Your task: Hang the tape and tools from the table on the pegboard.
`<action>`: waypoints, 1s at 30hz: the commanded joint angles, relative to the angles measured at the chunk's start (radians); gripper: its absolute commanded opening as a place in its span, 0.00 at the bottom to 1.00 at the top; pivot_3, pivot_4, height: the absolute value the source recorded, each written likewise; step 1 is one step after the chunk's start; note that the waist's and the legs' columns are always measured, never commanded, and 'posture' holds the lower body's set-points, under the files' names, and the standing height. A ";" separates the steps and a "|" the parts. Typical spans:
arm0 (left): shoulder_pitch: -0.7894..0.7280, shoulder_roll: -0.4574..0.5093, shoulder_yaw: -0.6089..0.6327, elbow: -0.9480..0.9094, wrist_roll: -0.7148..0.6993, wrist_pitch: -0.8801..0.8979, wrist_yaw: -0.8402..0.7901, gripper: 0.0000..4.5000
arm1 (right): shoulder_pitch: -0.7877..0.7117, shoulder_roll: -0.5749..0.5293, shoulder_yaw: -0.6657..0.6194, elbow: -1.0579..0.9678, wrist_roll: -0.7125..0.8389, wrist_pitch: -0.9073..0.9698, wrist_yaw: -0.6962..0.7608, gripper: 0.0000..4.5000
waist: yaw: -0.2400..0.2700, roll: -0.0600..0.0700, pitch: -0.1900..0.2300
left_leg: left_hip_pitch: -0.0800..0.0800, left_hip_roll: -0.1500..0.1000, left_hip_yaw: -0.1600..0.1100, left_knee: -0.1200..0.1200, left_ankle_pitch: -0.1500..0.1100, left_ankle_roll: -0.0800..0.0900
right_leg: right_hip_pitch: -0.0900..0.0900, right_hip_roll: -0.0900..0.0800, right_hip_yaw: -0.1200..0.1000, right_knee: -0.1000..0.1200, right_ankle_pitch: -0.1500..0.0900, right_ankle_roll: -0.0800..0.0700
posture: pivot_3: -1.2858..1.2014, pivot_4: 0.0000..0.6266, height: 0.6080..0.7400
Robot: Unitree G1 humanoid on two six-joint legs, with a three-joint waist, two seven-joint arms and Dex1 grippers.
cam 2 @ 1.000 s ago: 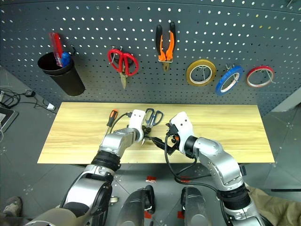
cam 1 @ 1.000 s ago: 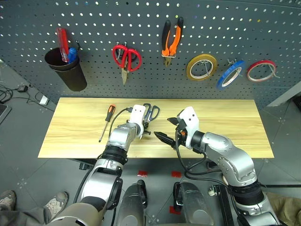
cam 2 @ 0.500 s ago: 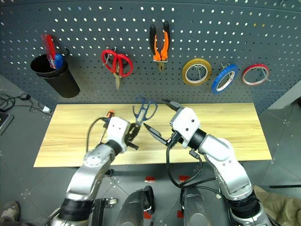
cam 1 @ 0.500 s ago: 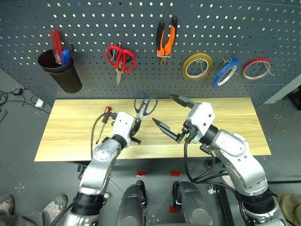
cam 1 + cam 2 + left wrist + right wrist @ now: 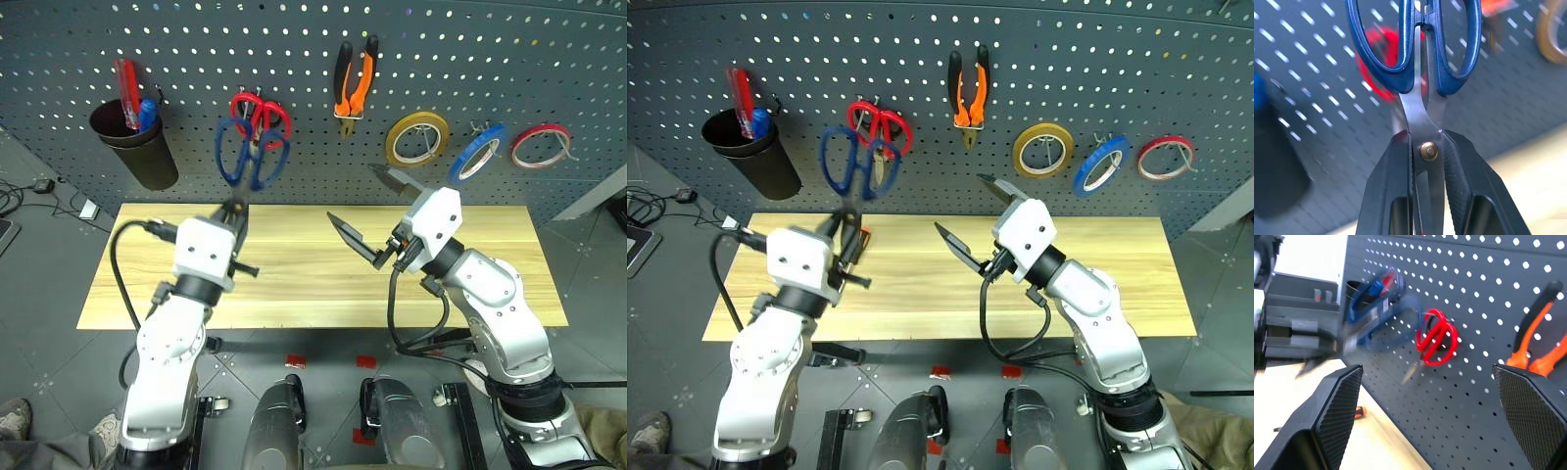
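A black cup [image 5: 137,147] hung at the far left of the wall panel, holding a red tool [image 5: 128,93] and a blue-capped item [image 5: 148,112] — both upright. Red-handled scissors [image 5: 263,116] hung blades down to its right. Further right hung a yellow tape ring [image 5: 418,139] and, at the far right, a red tape ring [image 5: 544,145]. On the grey floor [image 5: 39,264] at left lay cables [image 5: 12,191] and a small white object [image 5: 90,209].
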State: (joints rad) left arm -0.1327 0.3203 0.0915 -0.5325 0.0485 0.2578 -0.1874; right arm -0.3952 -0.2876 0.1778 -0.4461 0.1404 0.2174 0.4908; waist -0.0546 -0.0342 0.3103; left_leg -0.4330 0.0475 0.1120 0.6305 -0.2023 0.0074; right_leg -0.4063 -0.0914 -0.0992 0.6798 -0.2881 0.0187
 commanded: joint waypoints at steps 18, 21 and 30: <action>-0.289 0.050 0.043 0.500 -0.124 -0.011 -0.113 0.47 | -0.093 0.056 -0.015 0.041 0.005 0.026 -0.023 1.00 | -0.009 0.000 0.000 | 0.000 0.000 0.001 0.000 0.002 -0.004 | 0.000 0.000 0.000 0.000 0.000 0.000 | 0.44 0.47 1.00; -0.247 0.041 0.055 0.498 -0.150 0.088 -0.103 0.68 | -0.072 0.042 0.011 0.040 -0.015 0.094 -0.025 1.00 | -0.009 0.000 0.000 | 0.000 0.000 0.001 0.000 0.002 -0.004 | 0.000 0.000 0.000 0.000 0.000 0.000 | 0.45 0.47 1.00; -0.145 0.089 0.260 0.509 -0.331 0.323 -0.124 0.89 | -0.074 0.116 0.050 -0.040 0.080 0.657 -0.102 1.00 | -0.013 0.000 0.000 | 0.000 0.002 0.000 0.000 0.003 -0.004 | -0.001 0.001 -0.001 0.001 0.000 0.000 | 0.45 0.51 1.00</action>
State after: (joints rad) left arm -0.2797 0.3803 0.3069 -0.0200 -0.2527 0.5509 -0.2946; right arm -0.4465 -0.1854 0.2221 -0.4141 0.1877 0.8124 0.4025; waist -0.0675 -0.0343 0.3103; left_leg -0.4329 0.0491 0.1118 0.6307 -0.1998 0.0033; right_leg -0.4069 -0.0909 -0.0999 0.6812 -0.2880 0.0183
